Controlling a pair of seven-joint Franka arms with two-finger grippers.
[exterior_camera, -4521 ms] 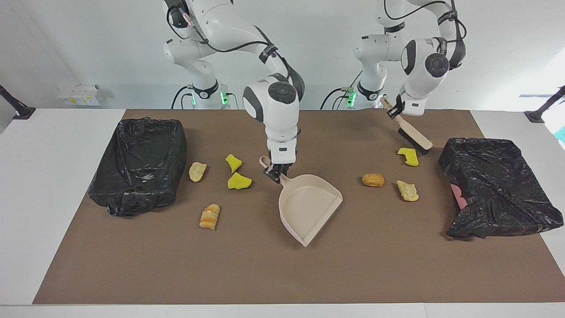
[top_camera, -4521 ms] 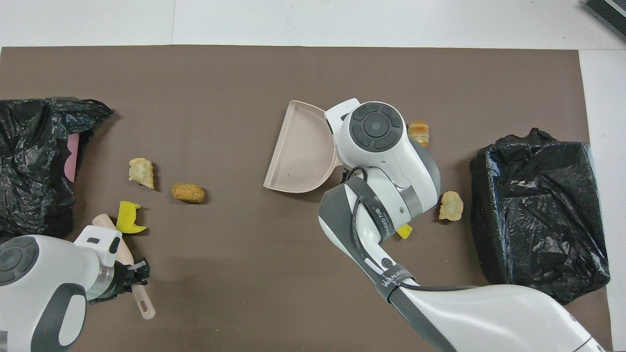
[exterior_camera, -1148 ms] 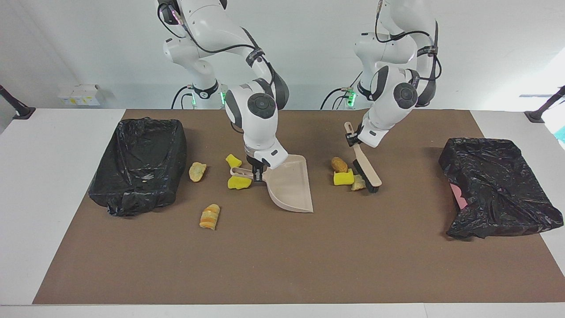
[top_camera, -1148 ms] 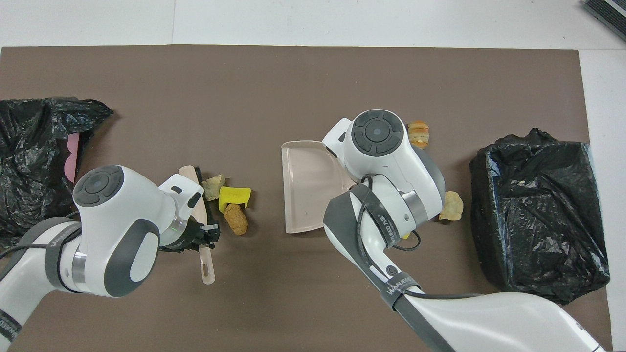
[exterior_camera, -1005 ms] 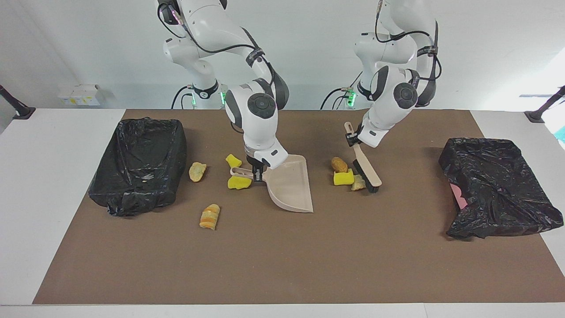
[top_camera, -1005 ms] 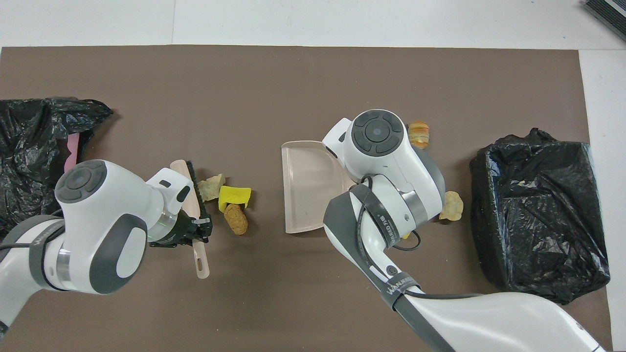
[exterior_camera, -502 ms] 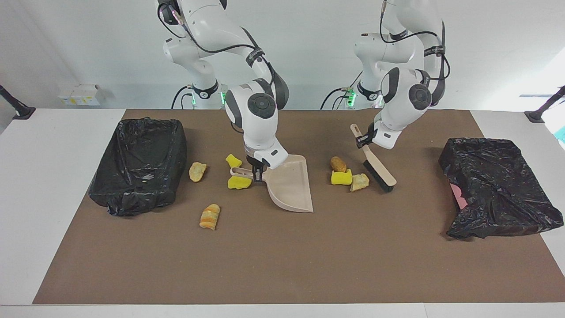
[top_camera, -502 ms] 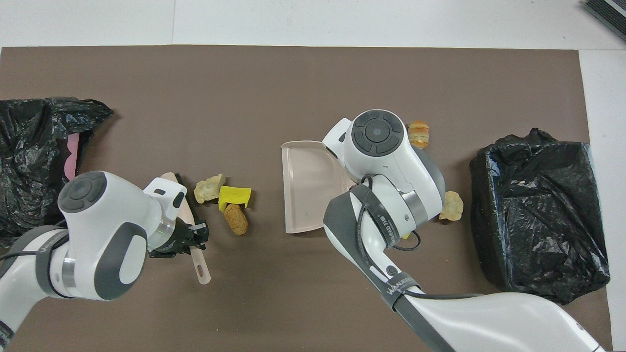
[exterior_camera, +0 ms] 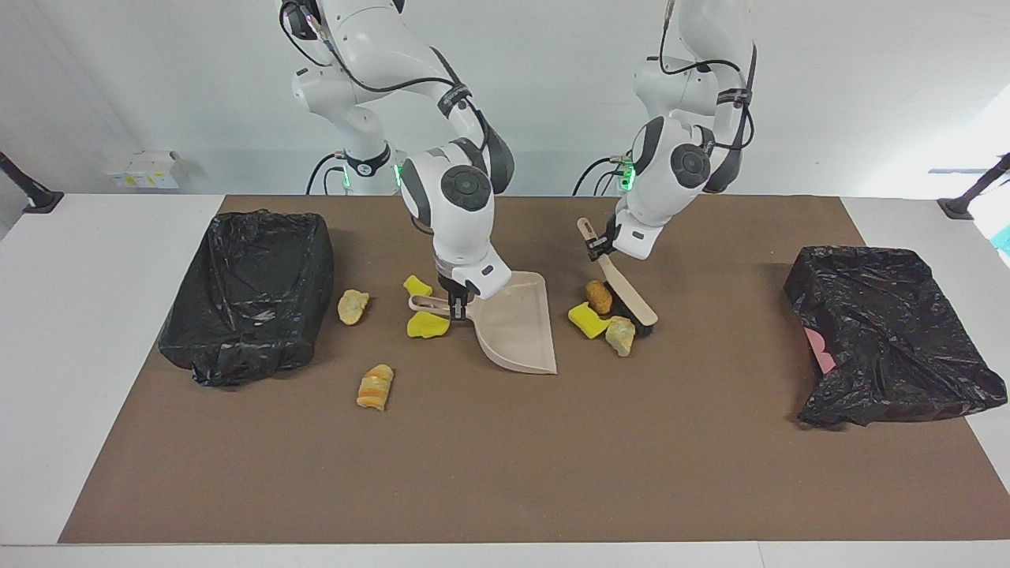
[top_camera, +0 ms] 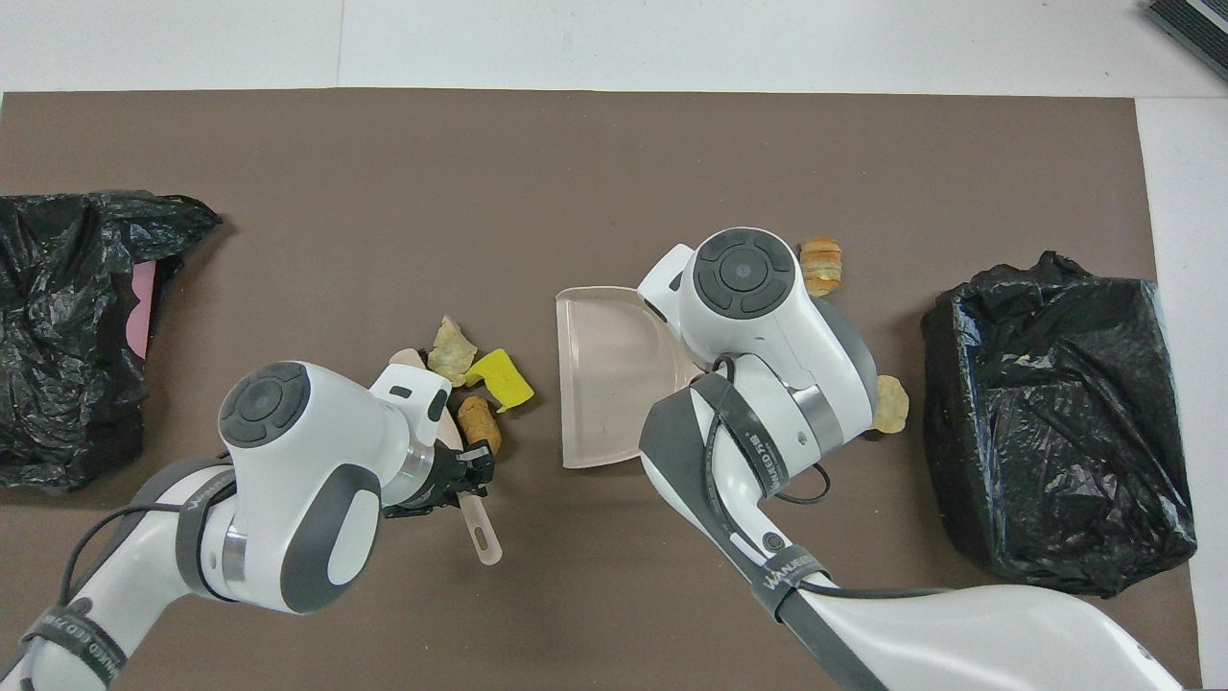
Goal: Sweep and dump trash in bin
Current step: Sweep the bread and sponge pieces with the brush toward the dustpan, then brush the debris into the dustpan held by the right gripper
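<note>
My right gripper (exterior_camera: 456,305) is shut on the handle of the beige dustpan (exterior_camera: 517,327), whose lip rests on the mat; it also shows in the overhead view (top_camera: 604,379). My left gripper (exterior_camera: 601,246) is shut on the handle of the beige brush (exterior_camera: 629,297), bristles down on the mat. Three pieces of trash lie against the brush, between it and the pan: a brown one (exterior_camera: 599,296), a yellow one (exterior_camera: 587,322) and a tan one (exterior_camera: 620,335). They show together in the overhead view (top_camera: 477,422). My left gripper (top_camera: 460,477) also shows there.
Two yellow chunks (exterior_camera: 427,325) and a tan scrap (exterior_camera: 353,306) lie beside the pan's handle, and an orange-striped piece (exterior_camera: 375,386) lies farther from the robots. A black-lined bin (exterior_camera: 252,292) stands at the right arm's end, another black-bagged bin (exterior_camera: 884,331) at the left arm's end.
My left arm drew the brush back toward its own end, then swept it toward the dustpan. The three pieces moved closer to the pan. The dustpan turned and moved a little toward the robots.
</note>
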